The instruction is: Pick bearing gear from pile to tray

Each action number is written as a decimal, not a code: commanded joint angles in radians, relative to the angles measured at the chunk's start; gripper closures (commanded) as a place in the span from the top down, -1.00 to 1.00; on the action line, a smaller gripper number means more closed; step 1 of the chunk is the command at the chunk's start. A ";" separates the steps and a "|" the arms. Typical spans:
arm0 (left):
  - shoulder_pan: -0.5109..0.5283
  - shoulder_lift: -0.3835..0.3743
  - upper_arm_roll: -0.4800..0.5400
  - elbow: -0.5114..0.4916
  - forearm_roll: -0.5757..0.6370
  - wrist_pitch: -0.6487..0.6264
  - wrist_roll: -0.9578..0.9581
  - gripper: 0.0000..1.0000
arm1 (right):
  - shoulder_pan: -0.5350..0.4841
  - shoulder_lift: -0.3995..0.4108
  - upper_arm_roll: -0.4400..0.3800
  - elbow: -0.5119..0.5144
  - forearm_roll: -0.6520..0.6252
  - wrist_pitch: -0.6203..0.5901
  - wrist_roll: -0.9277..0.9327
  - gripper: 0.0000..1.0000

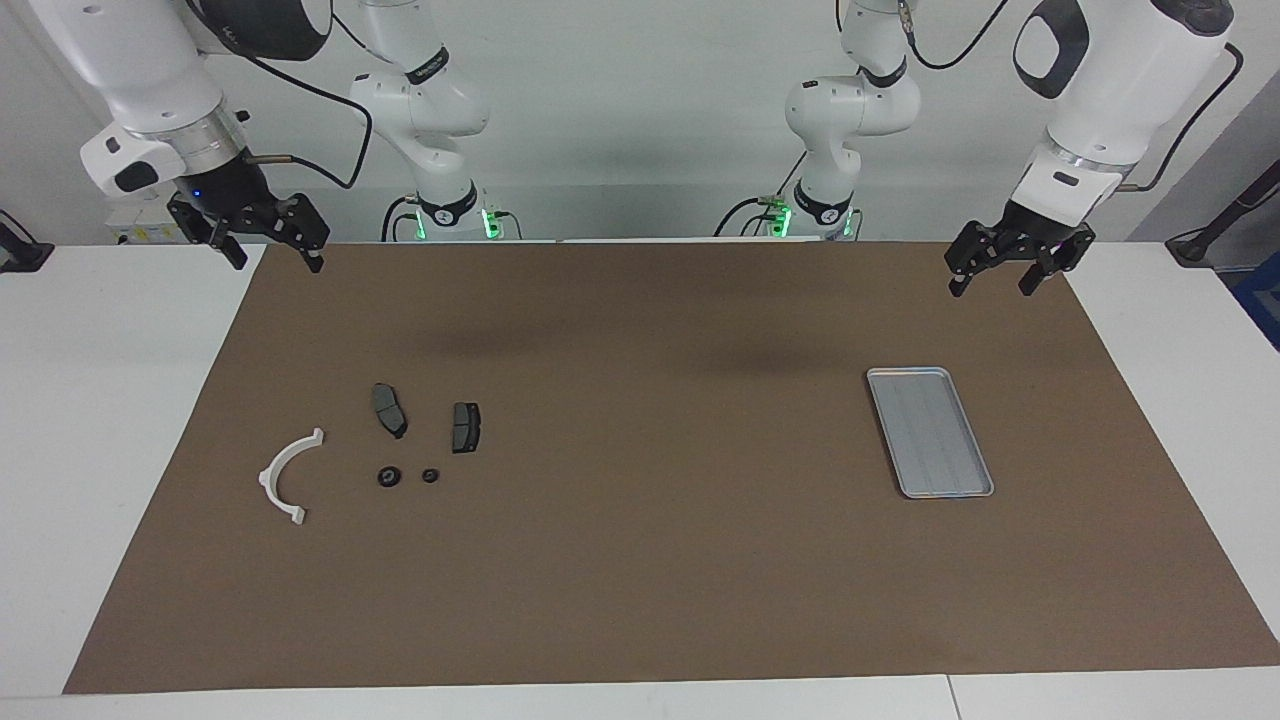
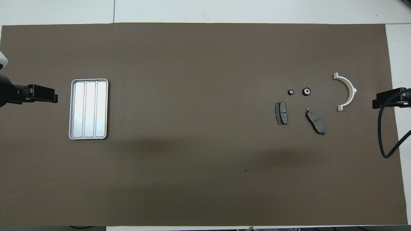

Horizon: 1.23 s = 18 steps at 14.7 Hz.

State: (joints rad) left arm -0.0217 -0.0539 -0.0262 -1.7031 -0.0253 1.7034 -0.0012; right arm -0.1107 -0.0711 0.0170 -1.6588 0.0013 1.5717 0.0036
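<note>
The pile lies on the brown mat toward the right arm's end. It holds a white curved bracket (image 1: 266, 478) (image 2: 353, 90), two dark grey pad plates (image 1: 389, 410) (image 1: 465, 427) (image 2: 314, 121) (image 2: 281, 113), and two small black rings, a larger one (image 1: 389, 477) (image 2: 307, 91) and a smaller one (image 1: 431, 476) (image 2: 291, 92). The rings lie a little farther from the robots than the plates. The silver tray (image 1: 930, 430) (image 2: 89, 109) lies bare toward the left arm's end. My left gripper (image 1: 993, 283) (image 2: 53, 98) is open, raised over the mat's edge near the tray. My right gripper (image 1: 275, 258) (image 2: 377, 103) is open, raised over the mat's edge near the pile.
The brown mat (image 1: 640, 560) covers most of the white table (image 1: 90, 450). A black cable (image 2: 385, 141) hangs from the right arm by the mat's end. Both arm bases stand at the table's robot end.
</note>
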 commanded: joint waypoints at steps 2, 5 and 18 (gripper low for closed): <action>-0.003 -0.012 0.005 -0.013 0.001 0.002 0.012 1.00 | -0.018 -0.022 0.006 -0.022 0.016 -0.010 -0.028 1.00; -0.001 -0.012 0.005 -0.013 0.001 0.002 0.012 1.00 | -0.026 -0.024 0.003 -0.030 0.016 -0.004 -0.081 1.00; -0.004 -0.012 0.005 -0.013 0.001 0.002 0.012 1.00 | -0.033 0.161 0.003 -0.191 -0.003 0.338 -0.099 1.00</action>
State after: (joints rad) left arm -0.0217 -0.0539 -0.0263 -1.7031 -0.0253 1.7033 -0.0012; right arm -0.1282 0.0409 0.0117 -1.8328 -0.0001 1.8486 -0.0668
